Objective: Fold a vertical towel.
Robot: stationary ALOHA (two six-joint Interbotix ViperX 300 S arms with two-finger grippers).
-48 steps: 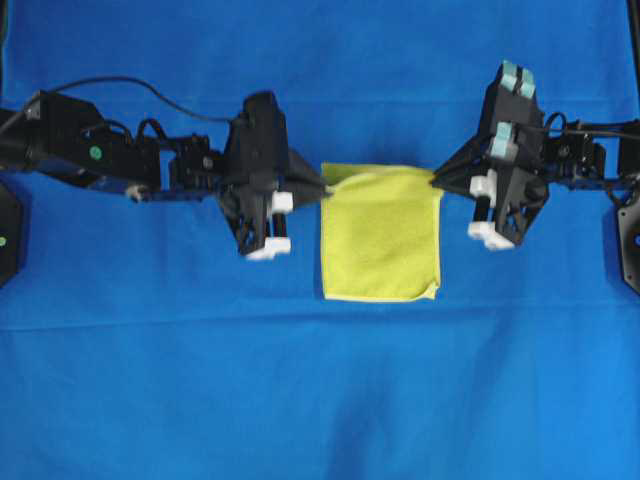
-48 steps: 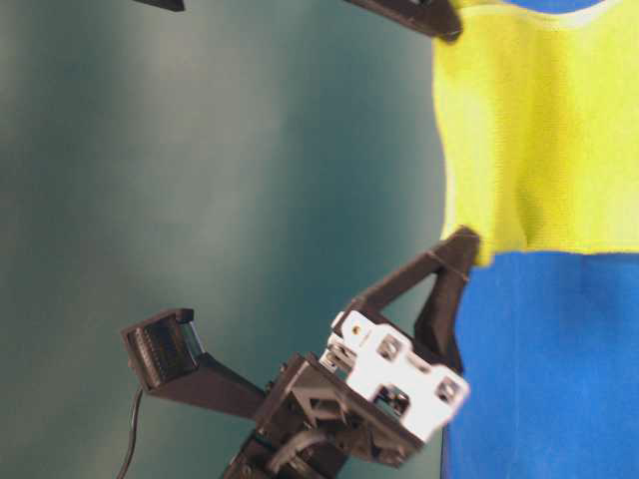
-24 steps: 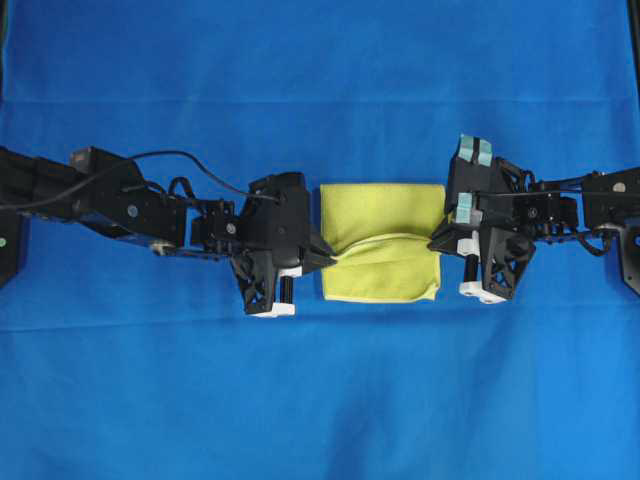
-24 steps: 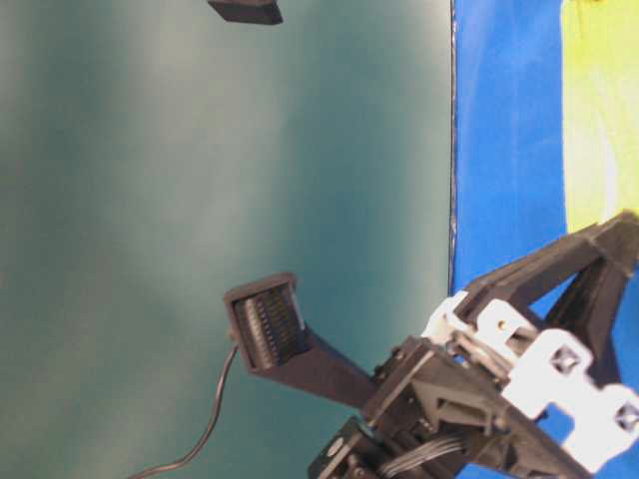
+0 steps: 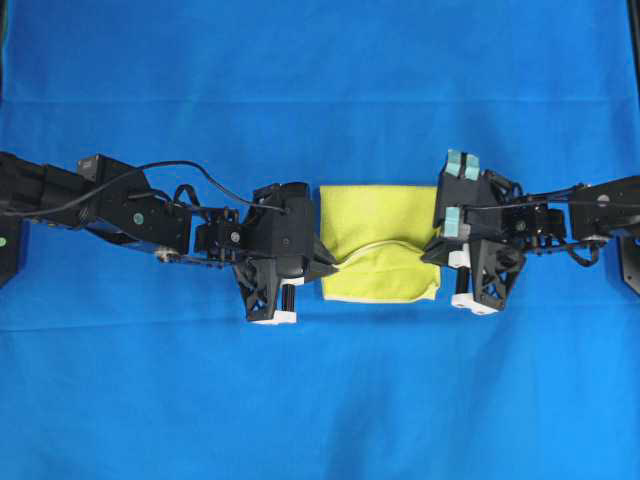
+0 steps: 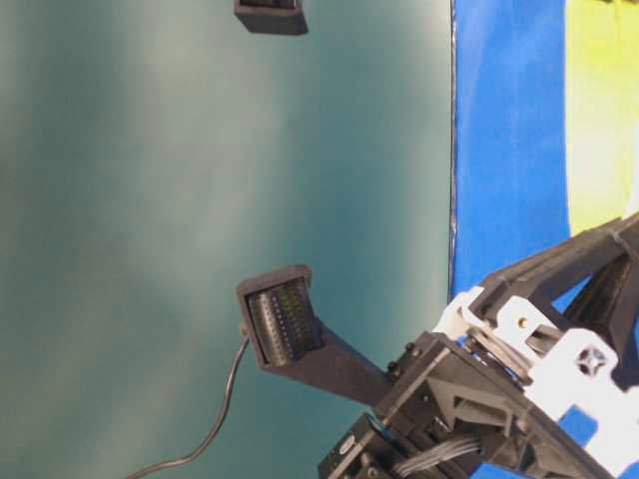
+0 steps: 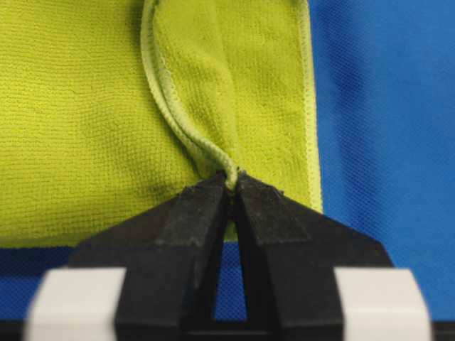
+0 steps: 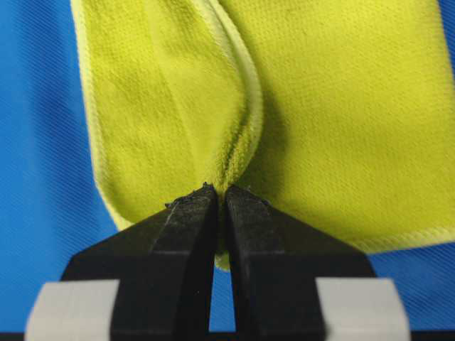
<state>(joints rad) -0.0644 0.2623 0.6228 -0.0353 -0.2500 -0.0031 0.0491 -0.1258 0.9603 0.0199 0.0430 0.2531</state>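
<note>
The yellow-green towel (image 5: 380, 243) lies in the middle of the blue table cloth, partly folded over itself, with its carried edge curving across it. My left gripper (image 5: 330, 266) is shut on that edge at the towel's left side; the left wrist view shows the pale stitched edge (image 7: 186, 128) pinched between the black fingertips (image 7: 206, 195). My right gripper (image 5: 432, 250) is shut on the same edge at the right side; the right wrist view shows the towel (image 8: 334, 106) bunched into the jaws. The towel's strip also shows in the table-level view (image 6: 599, 110).
The large blue cloth (image 5: 320, 400) covers the whole table. Both arms lie low along the middle row, the left one (image 5: 120, 205) with a loose black cable. In the table-level view the left arm's body (image 6: 479, 389) fills the lower right.
Both grippers have carried the towel's far edge toward the near edge, laying the upper half over the lower. In the last half second they moved a little further and lower.
</note>
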